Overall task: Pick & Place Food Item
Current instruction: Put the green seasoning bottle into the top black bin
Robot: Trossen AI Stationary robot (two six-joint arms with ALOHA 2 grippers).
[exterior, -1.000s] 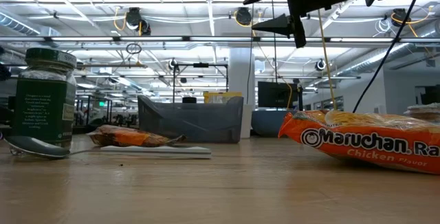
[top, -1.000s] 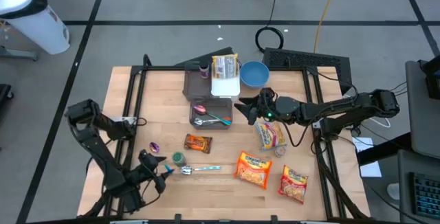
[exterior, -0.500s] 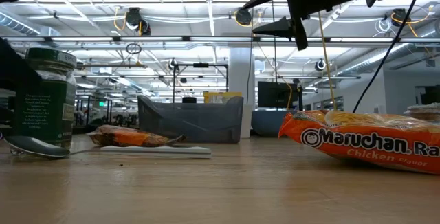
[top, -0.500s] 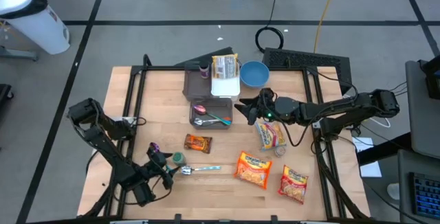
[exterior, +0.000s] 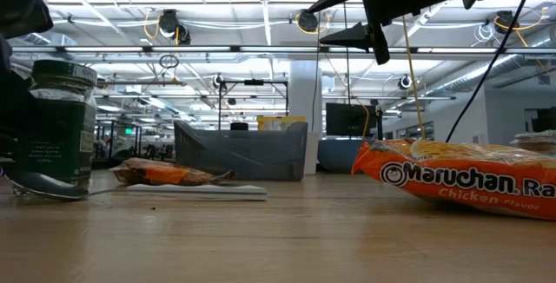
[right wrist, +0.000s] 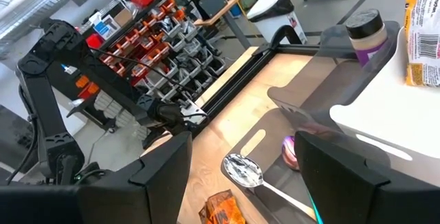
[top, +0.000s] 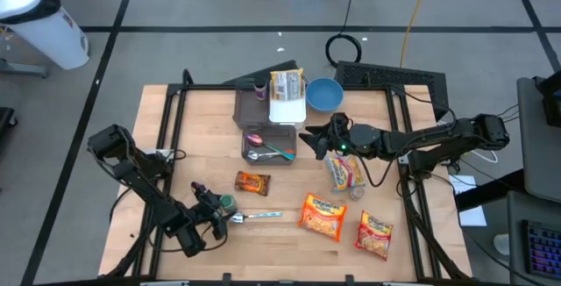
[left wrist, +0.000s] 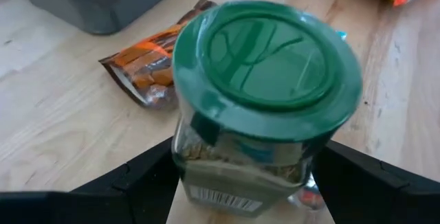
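Note:
A glass jar with a green lid (top: pixel 227 203) stands upright on its base on the wooden table (top: pixel 175 128), near the front left. My left gripper (top: pixel 218 209) is open and comes at the jar slanting down from the near left. In the left wrist view the jar (left wrist: pixel 265 100) sits between its two dark fingers (left wrist: pixel 137 179); whether they touch it, I cannot tell. In the low view the jar (exterior: pixel 56 122) has a dark finger beside it. My right gripper (top: pixel 307 137) hangs open and empty above the table's middle, beside the grey bin (top: pixel 269 143).
A metal spoon (top: pixel 250 217) lies just right of the jar, and an orange snack packet (top: pixel 252 182) lies beyond it. Three ramen packs (top: pixel 323 215) (top: pixel 374 234) (top: pixel 345 173) lie at the right. A blue bowl (top: pixel 323 94) and a white container (top: pixel 287 109) stand at the back.
My left gripper has swung toward the jar and gone down, rolling as it went, so that its open fingers now stand on either side of the jar. The jar has stayed where it was.

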